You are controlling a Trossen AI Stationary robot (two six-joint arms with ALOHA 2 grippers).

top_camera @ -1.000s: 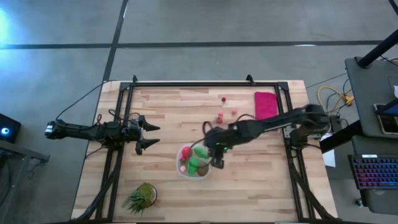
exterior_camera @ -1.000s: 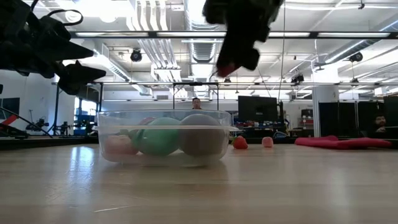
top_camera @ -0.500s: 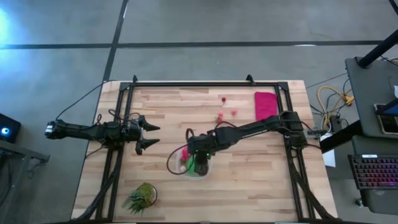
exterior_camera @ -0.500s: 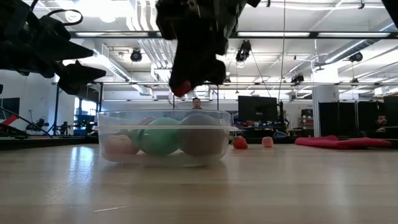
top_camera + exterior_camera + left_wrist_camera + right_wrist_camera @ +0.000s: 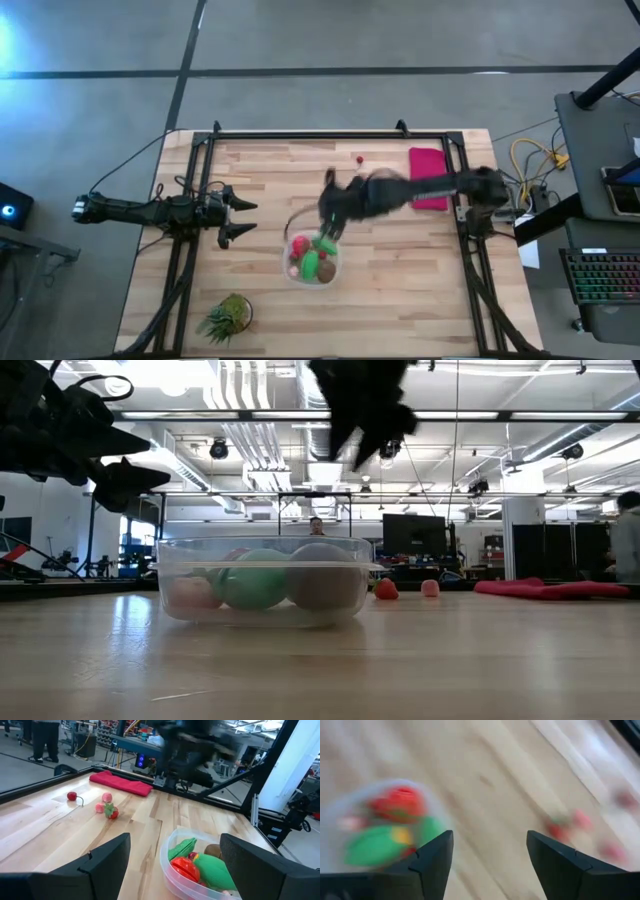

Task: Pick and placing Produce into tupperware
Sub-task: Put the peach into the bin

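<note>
Right end effector (image 5: 328,205) up above the surface (image 5: 400,270), just beyond the far edge of the tupperware (image 5: 312,258), fingers (image 5: 432,862) spread apart with nothing between them (blurred in the overhead view, though the wrist view shows a clear gap). Seen from table height, dark and high over the container, well clear of its rim.

Tupperware sitting near the middle of the surface, toward the near side. Inside: a red tomato (image 5: 186,868), two green pieces (image 5: 215,872) lying together, a brown piece (image 5: 213,851) at the side, something small and red tucked between them. From table height, a green round shape (image 5: 255,580) and a brownish one (image 5: 325,582) pressing against the clear wall.

Out on the bare wood, beyond the container toward the far edge: a little cluster of red and pink berries (image 5: 107,810) close together, and one more red berry (image 5: 358,158) apart, nearer the far rail. Red cloth (image 5: 428,165) flat at the far right, partly under the right arm.

Left end effector (image 5: 240,218) parked at the left side of the surface, well apart from the container, fingers (image 5: 100,865) wide and empty. Spiky potted plant (image 5: 228,316) at the near left corner.
</note>
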